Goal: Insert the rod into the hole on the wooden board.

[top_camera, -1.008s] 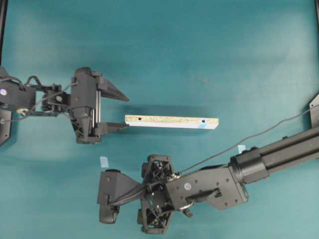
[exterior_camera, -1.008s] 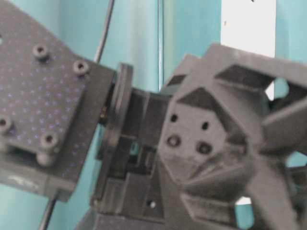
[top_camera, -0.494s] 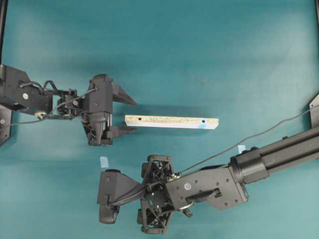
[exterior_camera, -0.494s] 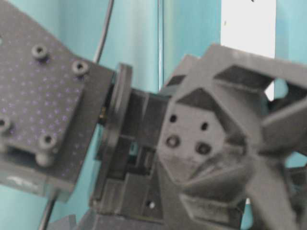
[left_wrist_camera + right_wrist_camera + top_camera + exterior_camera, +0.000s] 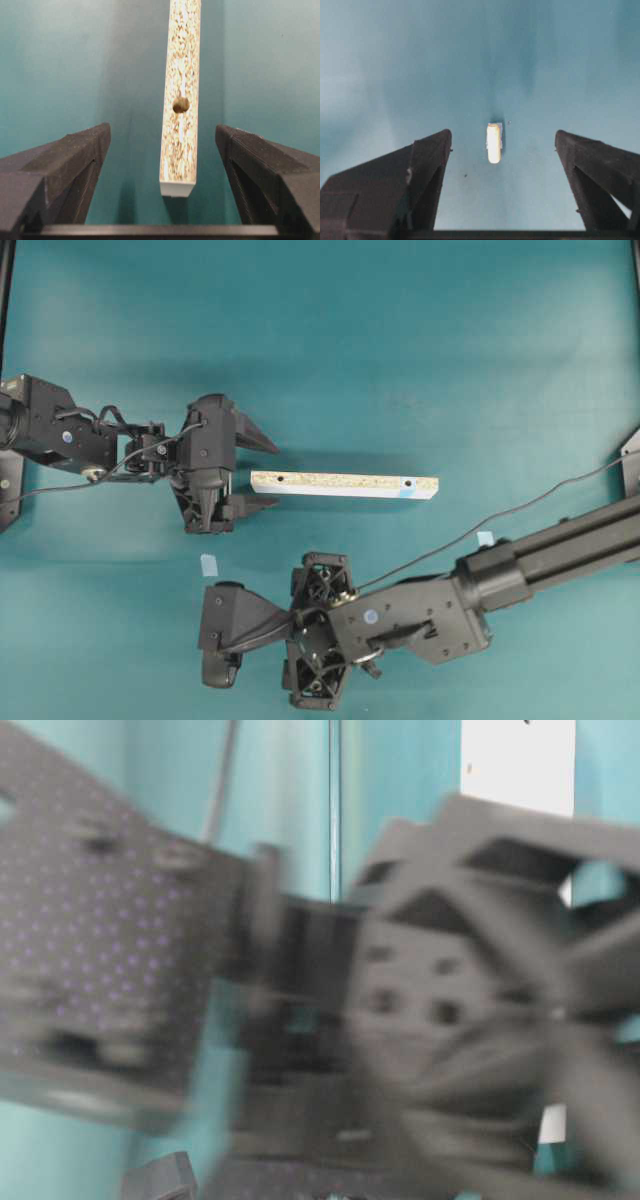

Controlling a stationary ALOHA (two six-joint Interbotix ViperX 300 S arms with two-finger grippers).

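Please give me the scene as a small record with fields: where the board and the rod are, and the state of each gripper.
wooden board: standing on edge on the table, long side left to right
blue-marked hole: board's right end, empty
rod: lying on the table, ahead of the right gripper
left gripper: open, at the board's left end
right gripper: open, holds nothing

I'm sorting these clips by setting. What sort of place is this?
Probably a robotics lab bench: two black arms with open grippers, left gripper and right gripper, over a plain teal table holding only a wooden board and rod.
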